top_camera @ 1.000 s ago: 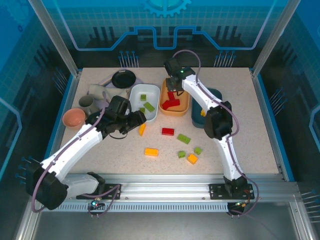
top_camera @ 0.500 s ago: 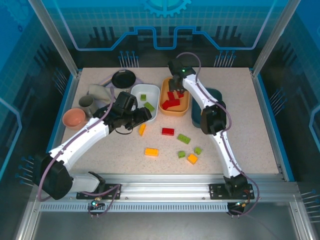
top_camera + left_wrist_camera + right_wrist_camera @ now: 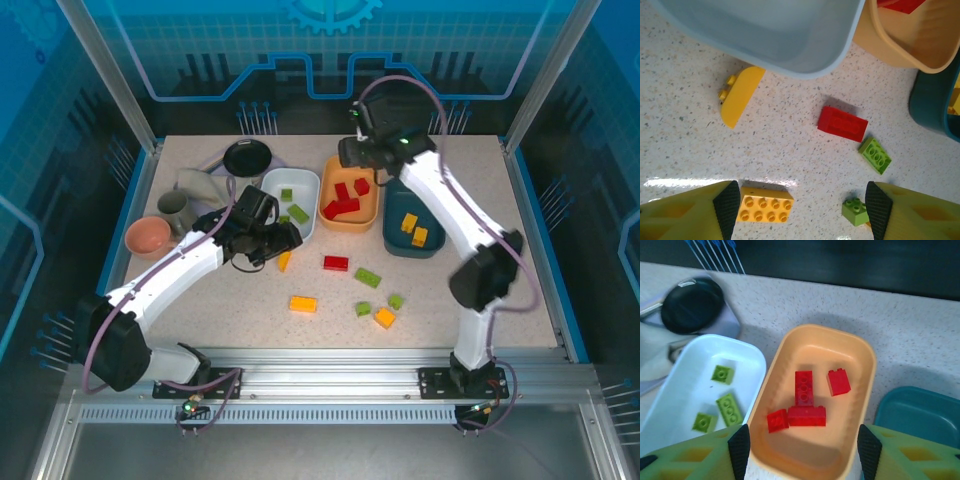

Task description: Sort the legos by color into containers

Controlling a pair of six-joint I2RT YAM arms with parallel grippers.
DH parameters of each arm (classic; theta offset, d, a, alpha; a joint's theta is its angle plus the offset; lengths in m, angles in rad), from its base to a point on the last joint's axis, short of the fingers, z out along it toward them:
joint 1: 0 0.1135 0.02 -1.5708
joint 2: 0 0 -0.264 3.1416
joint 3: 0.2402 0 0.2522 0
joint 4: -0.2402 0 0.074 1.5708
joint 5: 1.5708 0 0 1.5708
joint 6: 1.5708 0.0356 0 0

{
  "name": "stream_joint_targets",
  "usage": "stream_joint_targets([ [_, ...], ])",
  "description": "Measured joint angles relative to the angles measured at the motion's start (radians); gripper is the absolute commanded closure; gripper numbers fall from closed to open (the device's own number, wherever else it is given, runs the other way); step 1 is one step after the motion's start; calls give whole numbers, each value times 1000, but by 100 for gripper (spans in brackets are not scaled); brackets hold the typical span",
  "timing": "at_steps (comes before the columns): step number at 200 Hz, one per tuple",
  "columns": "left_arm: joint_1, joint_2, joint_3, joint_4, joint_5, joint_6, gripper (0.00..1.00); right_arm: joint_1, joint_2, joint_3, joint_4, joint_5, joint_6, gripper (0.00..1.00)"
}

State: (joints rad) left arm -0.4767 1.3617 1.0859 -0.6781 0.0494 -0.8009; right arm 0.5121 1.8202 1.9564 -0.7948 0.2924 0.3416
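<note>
Sorting is midway. Right gripper (image 3: pixel 803 447) hangs open, empty, over the orange tub (image 3: pixel 785 370) holding reds (image 3: pixel 803 387). Left gripper (image 3: pixel 802 210), open too, hovers over loose bricks (image 3: pixel 765 208) at the middle of the bench (image 3: pixel 790 155); it should next straddle one squarely.

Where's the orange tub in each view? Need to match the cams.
Top external: orange tub sits in the upper middle, with red bricks inside.
Left wrist: top right corner, cut off by the frame edge.
Right wrist: centre, with four red bricks inside.
Shared landmark: white tub, immediately left of it in all three.
</note>
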Motion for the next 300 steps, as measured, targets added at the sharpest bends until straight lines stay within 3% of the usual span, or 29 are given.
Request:
stream_joint_targets([
  [29,-8,0,0,-26,0,19,30,31,-277,-323,80,-24,2,37],
  [59,-46,0,-2,-36,0,37,30,116,-451,-628,97,-60,43,36],
  [87,-119,21,0,-35,-1,53,31,194,-576,-830,74,-82,127,36],
  [115,-217,148,57,-34,2,52,34,208,-734,-971,14,-83,232,36],
  [176,-405,493,305,-62,66,-41,30,208,-896,-1003,-148,-11,339,32],
  [243,-440,703,439,-142,176,-183,29,214,-1045,-1019,-212,-13,335,26],
  [276,-449,753,482,-148,204,-217,38,214,-1069,-1022,-237,-13,332,26],
  [300,-460,769,489,-150,213,-239,52,214,-1062,-1022,-237,-13,328,26],
])
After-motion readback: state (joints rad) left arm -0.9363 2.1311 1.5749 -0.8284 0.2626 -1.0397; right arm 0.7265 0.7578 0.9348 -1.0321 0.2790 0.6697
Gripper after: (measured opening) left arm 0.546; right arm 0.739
